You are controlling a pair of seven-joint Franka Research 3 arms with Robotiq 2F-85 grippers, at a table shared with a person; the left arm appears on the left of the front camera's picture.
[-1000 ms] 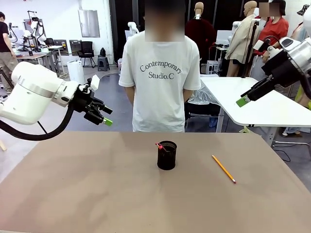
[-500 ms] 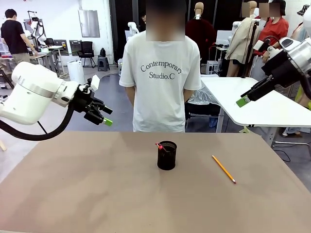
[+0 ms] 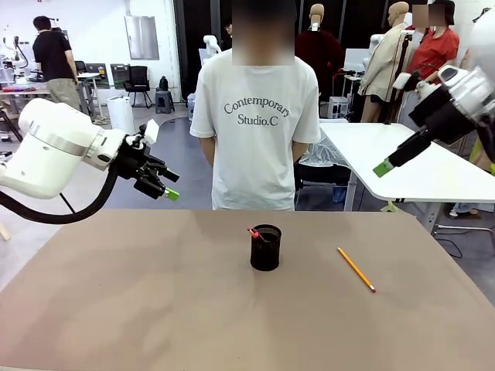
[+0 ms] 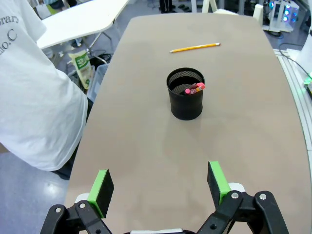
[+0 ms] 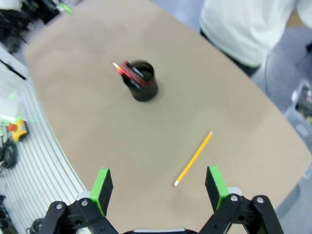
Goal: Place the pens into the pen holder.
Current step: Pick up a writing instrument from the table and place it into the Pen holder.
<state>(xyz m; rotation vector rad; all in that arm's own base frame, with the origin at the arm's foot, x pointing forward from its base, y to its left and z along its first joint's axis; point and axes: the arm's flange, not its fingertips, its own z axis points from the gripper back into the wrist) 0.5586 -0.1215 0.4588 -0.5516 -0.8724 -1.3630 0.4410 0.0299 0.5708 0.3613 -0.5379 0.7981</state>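
Over on the left, we have the left gripper hovering high above the table's left edge, well clear of the brown tabletop. Its wrist view shows the green-padded fingers spread wide with nothing between them, so that claw is open and empty. Moving to the middle, we see the small black mesh cylinder pen holder standing upright near the centre of the table. Two red-tipped thin sticks are inside it, their ends poking over the rim on its left side. We can't quite tell pen from pencil at this size. Behind it, at the far edge, a person in a white printed T-shirt stands facing us. Further right, the orange-yellow pencil lies flat on the table, well apart from the holder, angled with its eraser end toward the near right. And up at the far right, the right gripper hangs high in the air beyond the table's right side. Its wrist view shows those jaws wide apart too, holding nothing, with the pencil on the table far below them.
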